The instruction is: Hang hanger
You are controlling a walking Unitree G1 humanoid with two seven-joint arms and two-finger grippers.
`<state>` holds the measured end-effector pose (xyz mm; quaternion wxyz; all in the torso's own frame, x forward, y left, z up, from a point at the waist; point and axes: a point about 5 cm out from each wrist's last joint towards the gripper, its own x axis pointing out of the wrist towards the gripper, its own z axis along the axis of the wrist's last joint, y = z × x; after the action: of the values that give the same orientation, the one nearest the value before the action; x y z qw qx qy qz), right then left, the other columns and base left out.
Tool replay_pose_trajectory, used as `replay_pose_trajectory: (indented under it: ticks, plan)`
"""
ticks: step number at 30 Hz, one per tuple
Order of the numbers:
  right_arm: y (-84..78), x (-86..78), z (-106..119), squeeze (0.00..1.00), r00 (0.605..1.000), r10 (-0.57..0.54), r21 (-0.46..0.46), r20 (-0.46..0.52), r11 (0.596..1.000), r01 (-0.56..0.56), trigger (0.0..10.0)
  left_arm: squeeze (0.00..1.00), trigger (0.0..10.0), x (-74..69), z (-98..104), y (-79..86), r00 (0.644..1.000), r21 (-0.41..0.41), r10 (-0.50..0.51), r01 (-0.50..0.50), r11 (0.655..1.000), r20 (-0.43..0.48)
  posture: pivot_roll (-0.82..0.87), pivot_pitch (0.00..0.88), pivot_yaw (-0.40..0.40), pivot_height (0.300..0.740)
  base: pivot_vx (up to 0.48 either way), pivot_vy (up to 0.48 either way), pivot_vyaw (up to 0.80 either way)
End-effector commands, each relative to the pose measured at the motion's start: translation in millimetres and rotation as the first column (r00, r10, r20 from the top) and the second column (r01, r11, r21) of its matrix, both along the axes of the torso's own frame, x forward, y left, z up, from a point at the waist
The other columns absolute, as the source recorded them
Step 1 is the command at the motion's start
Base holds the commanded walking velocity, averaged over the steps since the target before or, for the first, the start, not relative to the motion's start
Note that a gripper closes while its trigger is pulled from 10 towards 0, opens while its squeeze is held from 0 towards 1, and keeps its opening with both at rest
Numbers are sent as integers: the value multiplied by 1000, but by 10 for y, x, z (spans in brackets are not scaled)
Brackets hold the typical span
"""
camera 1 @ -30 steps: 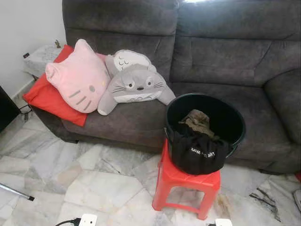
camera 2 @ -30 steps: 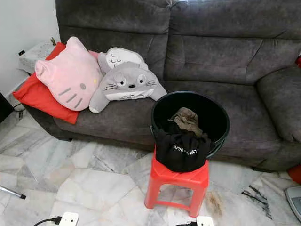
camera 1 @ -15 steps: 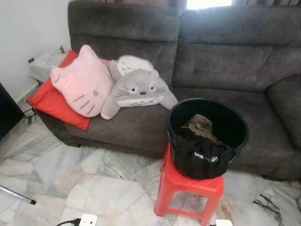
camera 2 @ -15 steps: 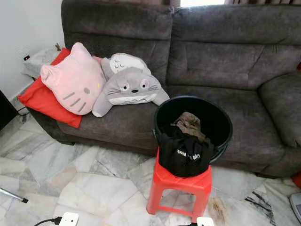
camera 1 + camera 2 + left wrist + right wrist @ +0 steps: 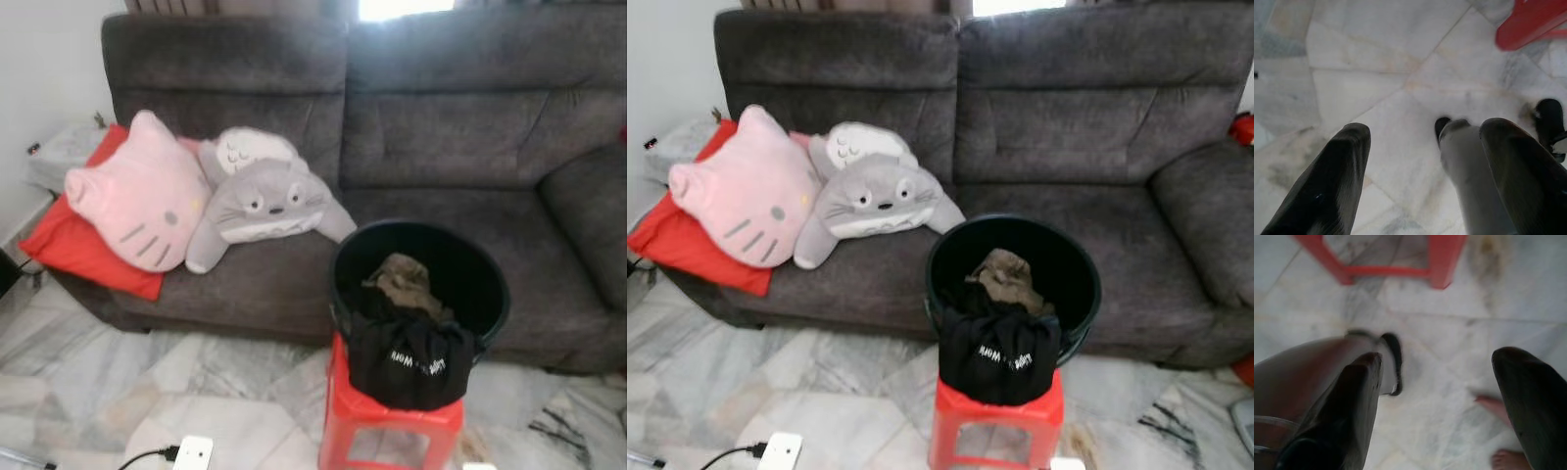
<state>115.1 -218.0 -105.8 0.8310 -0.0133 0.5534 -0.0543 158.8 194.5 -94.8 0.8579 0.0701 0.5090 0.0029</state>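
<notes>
Camera shifted nearer sofa (image 5: 441, 127); black bucket (image 5: 490, 269) of clothes on red stool (image 5: 387, 431). Left gripper (image 5: 1425, 171), right gripper (image 5: 1444, 396) moving, fingers spread. Hanger unseen; risk: bumping stool.

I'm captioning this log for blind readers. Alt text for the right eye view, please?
A black round bucket holding crumpled clothes stands on a red plastic stool before a grey fabric sofa. A pink cat-face cushion and grey plush creature lie there.
</notes>
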Motion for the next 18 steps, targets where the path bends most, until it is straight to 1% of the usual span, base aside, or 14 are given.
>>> replay_pose_trajectory:
  ticks: [1, 3, 8, 13, 16, 18]
  plan:
    - [114, 59, -3, 0, 1000, 2, 29, 18, 1000, -2, 10000, 0, 10000, -110, -25, 125, 999, 26, 24, -23, 999, -33, -124, 0, 14, 740, 0, 0, -600]
    - [114, 60, -3, 0, 1000, 0, 29, 19, 1000, -1, 10000, 0, 10000, -110, -25, 124, 999, 26, 23, -23, 999, -33, -124, 0, 14, 740, 0, 0, -519]
    - [115, 64, -1, 0, 1000, -1, 26, 23, 1000, 1, 10000, 0, 10000, -109, -24, 128, 999, 30, 16, -15, 999, -35, -126, 0, 16, 740, 0, 0, 0]
    - [117, 78, 6, 0, 999, -25, 35, 48, 999, 23, 10000, 0, 10000, -107, -23, 129, 999, 31, 15, -14, 999, -34, -133, 0, 18, 740, 0, 0, 0]
    - [118, 87, 9, 0, 998, -14, 32, 54, 999, 12, 10000, 0, 10000, -107, -23, 130, 999, 32, 14, -13, 999, -34, -133, 0, 18, 740, 0, 0, 0]
    - [113, 114, 23, 0, 997, 8, 17, 82, 1000, -9, 10000, 0, 10000, -107, -23, 130, 999, 33, 14, -13, 999, -34, -145, 0, 20, 740, 0, 0, 0]
